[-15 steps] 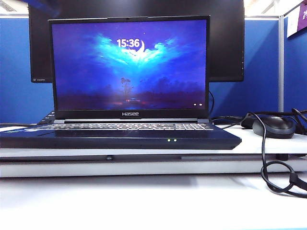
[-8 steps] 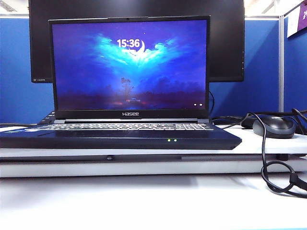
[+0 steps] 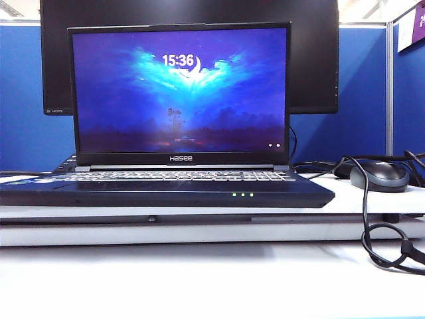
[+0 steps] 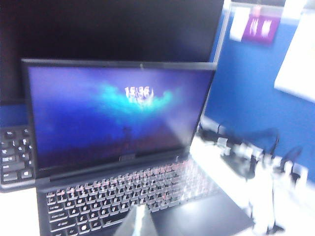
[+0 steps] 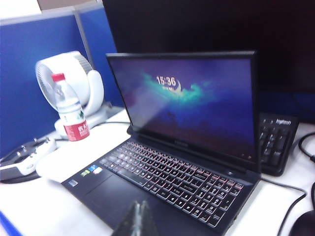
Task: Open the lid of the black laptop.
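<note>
On the white tabletop (image 3: 212,279) the black laptop (image 3: 166,189) is standing with the lid (image 3: 179,93) already upright, stiff and thin. Left gripper (image 4: 140,222) and right gripper (image 5: 139,219) are hovering in front; both fingers are looking pressed together.

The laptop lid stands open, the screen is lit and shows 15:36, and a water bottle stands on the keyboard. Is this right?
Not quite. The water bottle stands on the table beside the black laptop, in front of the white fan, as the right wrist view shows. The rest is right.
</note>
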`<state>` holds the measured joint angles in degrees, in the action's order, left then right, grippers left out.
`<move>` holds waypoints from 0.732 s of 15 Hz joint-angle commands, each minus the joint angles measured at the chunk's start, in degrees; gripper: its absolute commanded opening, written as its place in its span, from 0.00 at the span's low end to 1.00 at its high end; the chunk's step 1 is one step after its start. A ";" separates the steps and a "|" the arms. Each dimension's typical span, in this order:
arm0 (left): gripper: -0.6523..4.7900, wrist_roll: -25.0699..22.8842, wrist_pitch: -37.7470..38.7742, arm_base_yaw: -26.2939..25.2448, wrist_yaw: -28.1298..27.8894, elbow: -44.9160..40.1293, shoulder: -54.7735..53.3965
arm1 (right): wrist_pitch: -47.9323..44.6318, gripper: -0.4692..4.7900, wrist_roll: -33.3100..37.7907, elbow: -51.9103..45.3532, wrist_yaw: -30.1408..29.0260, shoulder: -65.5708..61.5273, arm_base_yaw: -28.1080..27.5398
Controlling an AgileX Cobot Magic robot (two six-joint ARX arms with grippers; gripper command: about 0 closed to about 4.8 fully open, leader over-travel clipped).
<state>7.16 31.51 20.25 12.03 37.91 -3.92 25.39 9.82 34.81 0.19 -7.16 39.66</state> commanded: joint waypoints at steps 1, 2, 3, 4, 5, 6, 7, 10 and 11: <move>0.11 3.69 -0.17 -0.13 -0.48 -3.17 3.69 | -0.76 0.09 -0.90 -2.95 0.33 4.55 0.02; 0.11 3.85 0.50 -0.07 -0.39 -3.87 3.61 | -0.74 0.09 -0.81 -4.81 0.20 6.12 0.02; 0.11 3.98 0.24 -0.09 -0.42 -4.76 3.72 | -1.22 0.09 -0.59 -7.02 -0.35 6.99 0.33; 0.11 4.15 0.00 -0.09 -0.46 -5.03 3.69 | -1.11 0.09 -0.50 -8.28 -0.35 7.02 0.35; 0.11 5.05 -0.81 -0.09 -0.46 -5.14 3.72 | -2.89 0.09 -0.22 -10.01 -0.52 7.02 0.37; 0.11 5.53 -1.57 -0.09 -0.66 -5.29 3.69 | -6.16 0.09 1.11 -12.57 -0.44 7.02 0.31; 0.11 5.53 -1.64 -0.09 -0.68 -5.51 3.69 | -8.57 0.09 1.14 -14.43 -0.28 7.02 0.33; 0.11 8.13 -2.60 -0.09 -0.85 -8.31 3.72 | -18.14 0.09 1.25 -24.06 -0.11 7.04 0.31; 0.11 8.55 -2.95 -0.07 -0.81 -8.96 3.72 | -20.31 0.09 2.29 -26.93 -0.11 7.04 0.31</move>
<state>14.96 29.91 20.18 11.31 29.06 -0.38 8.36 11.09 8.88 0.01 -0.19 39.97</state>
